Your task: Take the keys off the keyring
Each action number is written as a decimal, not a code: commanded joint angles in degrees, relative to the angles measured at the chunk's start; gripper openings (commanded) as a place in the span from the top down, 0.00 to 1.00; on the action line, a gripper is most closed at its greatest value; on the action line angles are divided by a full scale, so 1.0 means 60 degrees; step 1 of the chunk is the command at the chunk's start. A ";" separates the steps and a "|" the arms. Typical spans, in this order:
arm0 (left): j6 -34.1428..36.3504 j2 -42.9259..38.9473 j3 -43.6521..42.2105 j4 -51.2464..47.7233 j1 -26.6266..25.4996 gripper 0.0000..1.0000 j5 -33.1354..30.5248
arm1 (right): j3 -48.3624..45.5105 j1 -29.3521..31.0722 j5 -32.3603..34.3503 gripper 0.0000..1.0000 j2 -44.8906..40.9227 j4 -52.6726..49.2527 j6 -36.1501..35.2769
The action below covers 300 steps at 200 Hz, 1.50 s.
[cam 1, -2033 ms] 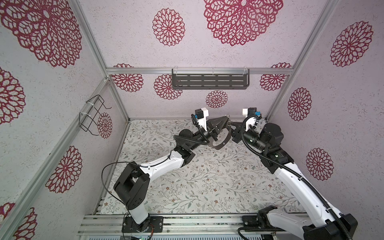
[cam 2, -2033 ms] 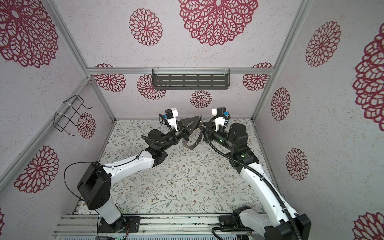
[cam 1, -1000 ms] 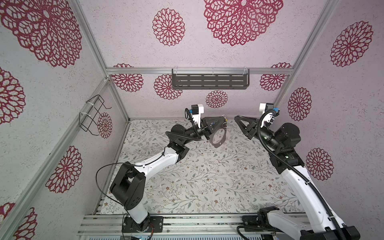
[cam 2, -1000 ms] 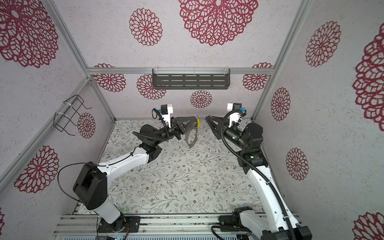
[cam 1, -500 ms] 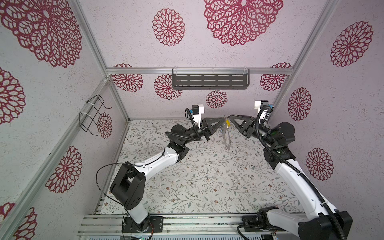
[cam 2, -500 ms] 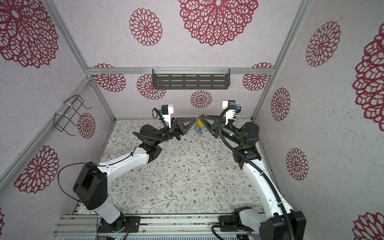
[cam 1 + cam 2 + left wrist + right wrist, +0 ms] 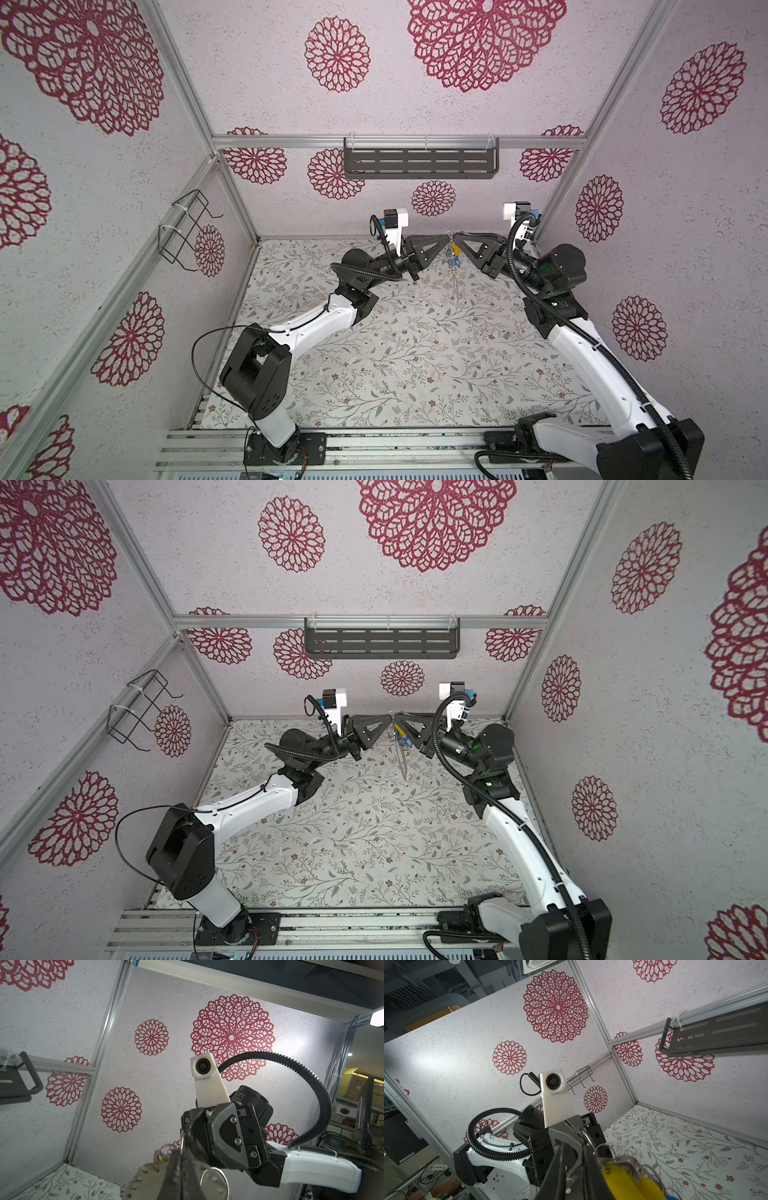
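High at the back of the cell, in both top views, my two grippers meet tip to tip. The keyring [image 7: 457,282] [image 7: 402,758], a thin grey metal plate, hangs edge-on between them. Yellow and blue keys [image 7: 455,252] [image 7: 401,734] dangle beside its upper rim. My left gripper [image 7: 448,237] [image 7: 180,1159] is shut on the plate's rim [image 7: 145,1182]. My right gripper [image 7: 456,237] [image 7: 580,1147] is closing at the keyring's rim [image 7: 562,1136], its jaws still slightly open. Yellow keys [image 7: 618,1180] hang on small wire rings just beside one finger.
A dark slotted shelf [image 7: 419,162] hangs on the back wall above the grippers. A black wire rack [image 7: 187,228] is fixed to the left wall. The floral table cover [image 7: 415,353] lies below the hanging keyring.
The right gripper, apart and open a second ago, has moved left onto the keyring and is closing. The plate has turned from face-on to edge-on.
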 commanded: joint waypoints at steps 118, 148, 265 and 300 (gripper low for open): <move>-0.0047 0.0032 0.0370 0.0397 -0.0010 1.00 0.0122 | 0.0148 0.0049 0.0075 0.97 -0.0133 0.0119 -0.0293; -0.0039 -0.0013 0.0302 0.0421 0.0005 1.00 0.0113 | 0.0236 -0.0163 0.0192 0.94 -0.0350 -0.0407 -0.0645; -0.0061 -0.0107 0.0089 0.0569 0.0005 1.00 0.0140 | 0.0488 -0.0286 -0.0018 0.67 0.0023 0.0358 0.0101; -0.0075 -0.0100 0.0080 0.0583 -0.0012 1.00 0.0150 | 0.0533 -0.0318 -0.0188 0.64 0.0221 0.0826 0.0618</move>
